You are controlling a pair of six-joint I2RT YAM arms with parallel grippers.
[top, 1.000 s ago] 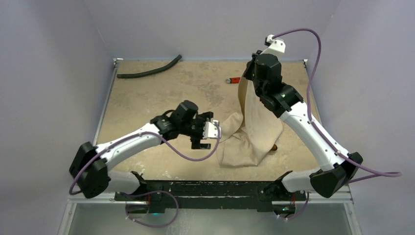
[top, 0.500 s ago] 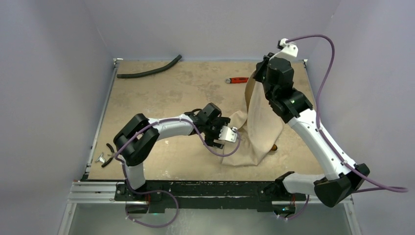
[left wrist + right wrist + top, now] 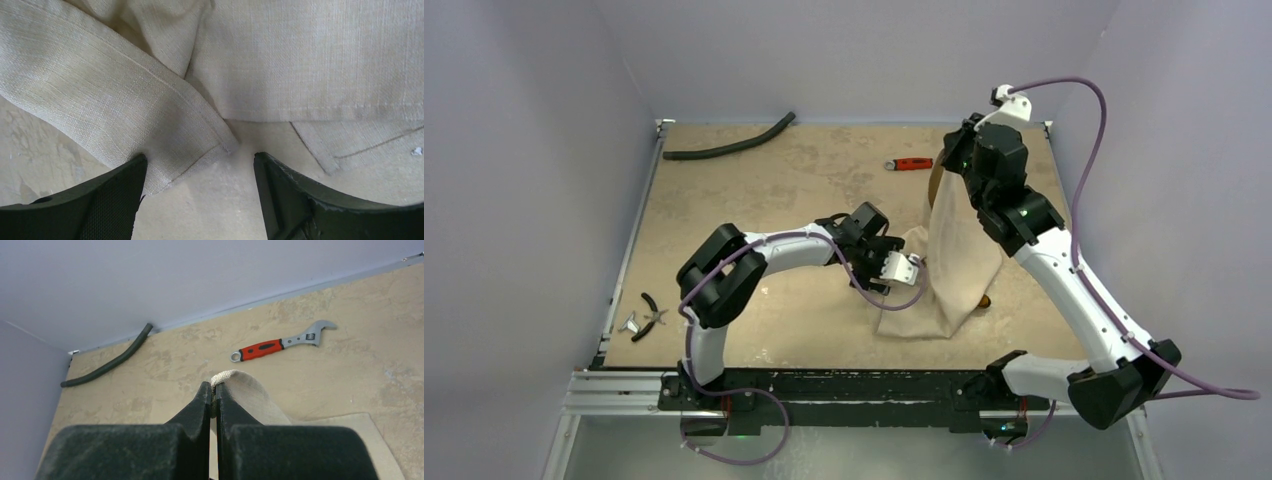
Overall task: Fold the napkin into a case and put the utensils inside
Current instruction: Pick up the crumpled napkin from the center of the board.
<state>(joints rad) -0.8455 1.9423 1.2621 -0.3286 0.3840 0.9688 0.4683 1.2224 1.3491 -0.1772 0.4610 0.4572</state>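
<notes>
The left pincer (image 3: 199, 161) open at a corner of the napkin (image 3: 954, 250); the right pincer (image 3: 214, 391) holding the cloth up.
Just right of the table's (image 3: 754, 200) centre, the left pincer's jaws stand apart, straddling a hemmed corner of the napkin, which drapes from 4 o'clock up to 1 o'clock, where the right pincer is clamped on its edge. The cloth looks light and limp, likely to sag; the stitched corner seems the firmest hold.

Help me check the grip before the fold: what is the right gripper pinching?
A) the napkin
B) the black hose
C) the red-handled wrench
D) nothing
A: the right gripper is shut on a raised fold of the napkin; the wrench and hose lie apart from it.
</notes>
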